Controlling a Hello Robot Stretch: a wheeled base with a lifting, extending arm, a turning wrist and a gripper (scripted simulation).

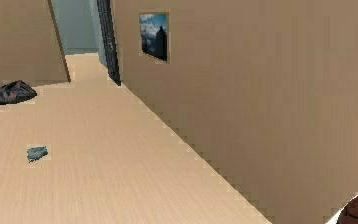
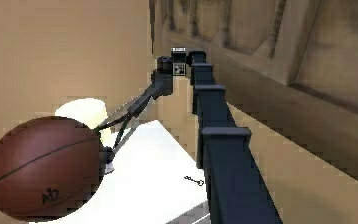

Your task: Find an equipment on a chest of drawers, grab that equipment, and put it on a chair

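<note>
Cut by bottom-right corner: brown curved shape (image 1: pixel 357 212). Too small to identify: teal floor scrap (image 1: pixel 37 152).

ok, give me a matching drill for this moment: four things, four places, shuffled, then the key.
Things:
1. framed picture
2. dark bundle
3. small teal thing
4. brown ball

Places:
A. arm side view's lower left, in front of a white top
B. hanging on the tan wall
C. on the floor at the forward view's left edge
D. alone on open floor, lower in the forward view

Pairs: 1-B, 2-C, 3-D, 4-A
</note>
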